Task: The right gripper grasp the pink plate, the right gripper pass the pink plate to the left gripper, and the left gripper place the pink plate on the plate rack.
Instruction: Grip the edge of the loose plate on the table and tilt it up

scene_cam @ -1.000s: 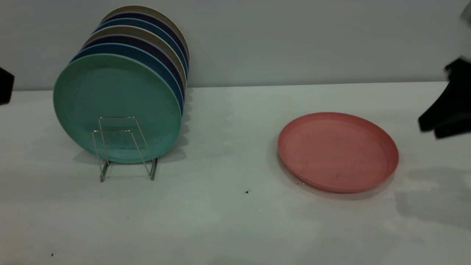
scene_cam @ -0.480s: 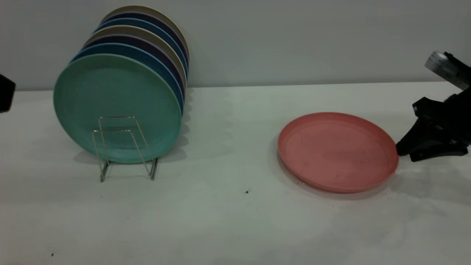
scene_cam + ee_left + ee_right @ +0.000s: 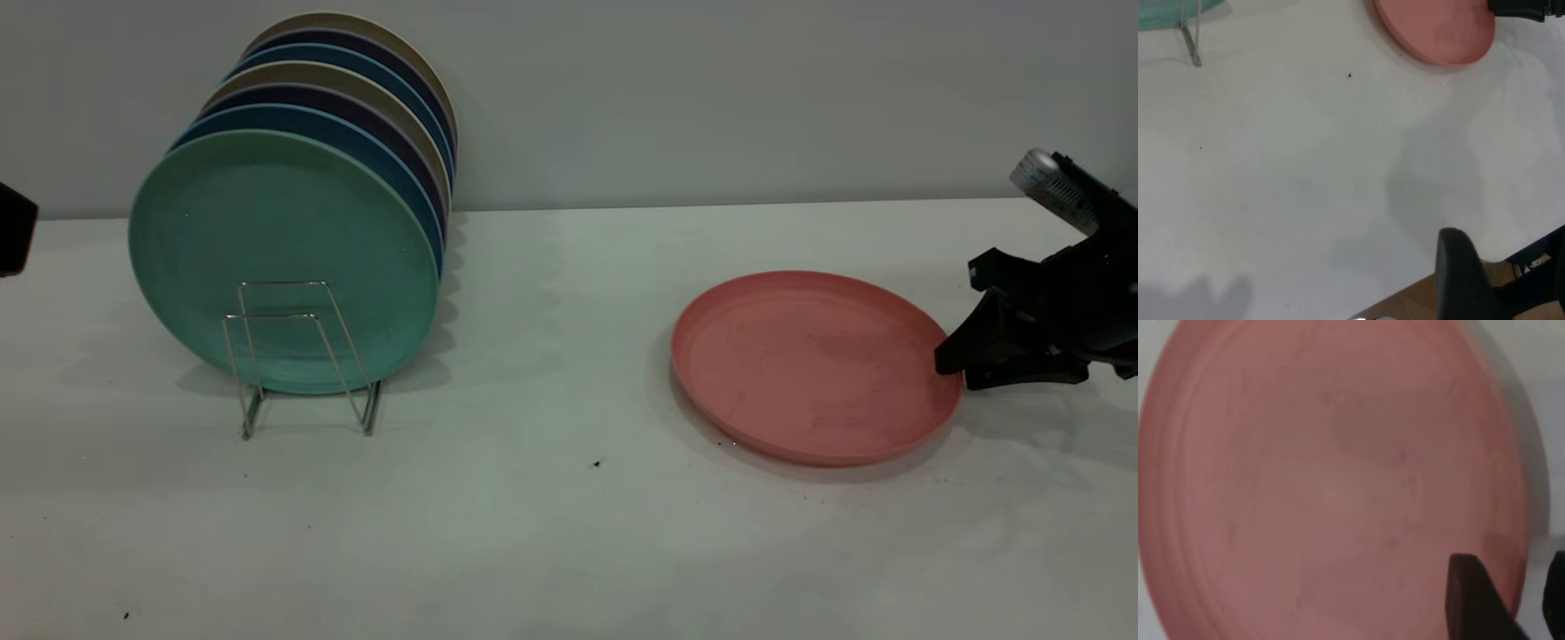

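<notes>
The pink plate [image 3: 809, 364] lies flat on the white table, right of centre. My right gripper [image 3: 956, 373] is open at the plate's right rim, low over the table. In the right wrist view the plate [image 3: 1325, 487] fills the frame, and my right gripper [image 3: 1511, 587] has one finger over the plate's inside and the other outside the rim. The plate rack [image 3: 283, 284] stands at the left with its front loops empty. My left gripper [image 3: 13, 227] is parked at the far left edge, open and empty [image 3: 1508, 263]. The left wrist view shows the plate [image 3: 1438, 30] far off.
A teal-green plate [image 3: 276, 231] stands upright in the rack, with several blue, dark and beige plates behind it. A grey wall runs along the back. The table's front edge shows in the left wrist view [image 3: 1405, 303]. A small dark speck [image 3: 597, 463] lies mid-table.
My right gripper has come down and leftward from the right edge of the view to the pink plate's right rim. The plate and the left arm have not moved.
</notes>
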`<action>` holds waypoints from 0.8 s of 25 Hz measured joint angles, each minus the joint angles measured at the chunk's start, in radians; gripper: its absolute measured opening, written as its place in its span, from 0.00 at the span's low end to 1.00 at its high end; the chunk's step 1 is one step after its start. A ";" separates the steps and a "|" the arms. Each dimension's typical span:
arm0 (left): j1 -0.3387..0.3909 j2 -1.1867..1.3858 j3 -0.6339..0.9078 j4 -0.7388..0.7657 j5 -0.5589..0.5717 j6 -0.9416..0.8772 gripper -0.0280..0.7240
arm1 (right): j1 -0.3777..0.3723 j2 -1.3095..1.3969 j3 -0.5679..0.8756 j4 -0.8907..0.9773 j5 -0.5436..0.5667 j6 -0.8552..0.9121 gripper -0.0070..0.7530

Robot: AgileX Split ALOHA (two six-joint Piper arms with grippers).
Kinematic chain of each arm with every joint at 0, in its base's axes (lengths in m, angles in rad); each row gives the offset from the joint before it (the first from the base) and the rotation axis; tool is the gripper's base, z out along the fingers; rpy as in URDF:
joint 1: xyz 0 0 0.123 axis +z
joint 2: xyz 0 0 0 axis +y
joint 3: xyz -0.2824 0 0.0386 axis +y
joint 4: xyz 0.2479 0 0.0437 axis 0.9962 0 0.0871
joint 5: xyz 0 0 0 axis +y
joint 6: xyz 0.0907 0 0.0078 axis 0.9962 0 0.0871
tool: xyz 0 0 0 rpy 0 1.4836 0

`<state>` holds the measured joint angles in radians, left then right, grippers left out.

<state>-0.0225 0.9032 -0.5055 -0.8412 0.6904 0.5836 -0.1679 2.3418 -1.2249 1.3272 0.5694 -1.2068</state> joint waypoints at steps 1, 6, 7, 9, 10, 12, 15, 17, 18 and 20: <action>0.000 0.000 0.000 0.000 0.000 0.000 0.52 | 0.000 0.004 -0.002 0.012 0.001 -0.006 0.38; 0.000 0.000 0.000 0.000 0.000 0.000 0.52 | 0.000 0.026 -0.004 0.081 0.001 -0.043 0.30; 0.000 0.000 0.000 0.000 -0.001 0.000 0.52 | 0.000 0.029 -0.004 0.087 0.000 -0.047 0.26; 0.000 0.000 0.000 0.000 -0.001 0.000 0.52 | 0.000 0.034 -0.004 0.093 -0.008 -0.049 0.17; 0.000 0.000 0.000 0.000 0.000 0.000 0.52 | 0.000 0.037 -0.004 0.097 -0.010 -0.049 0.12; 0.000 0.000 0.000 0.000 0.002 0.000 0.52 | 0.000 0.039 -0.004 0.099 -0.010 -0.049 0.04; 0.000 0.000 0.000 0.000 0.006 0.000 0.52 | 0.000 0.039 -0.004 0.100 -0.010 -0.048 0.03; 0.000 0.000 0.000 -0.001 0.016 -0.002 0.52 | -0.003 0.033 -0.004 0.092 -0.012 -0.048 0.03; 0.000 0.000 0.000 -0.005 0.021 -0.002 0.52 | -0.009 0.026 -0.004 0.077 -0.015 -0.048 0.03; 0.000 0.000 0.000 -0.022 0.022 -0.003 0.52 | -0.029 -0.005 -0.004 0.053 -0.017 -0.043 0.03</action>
<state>-0.0225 0.9032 -0.5055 -0.8633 0.7126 0.5806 -0.1968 2.3367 -1.2292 1.3799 0.5519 -1.2496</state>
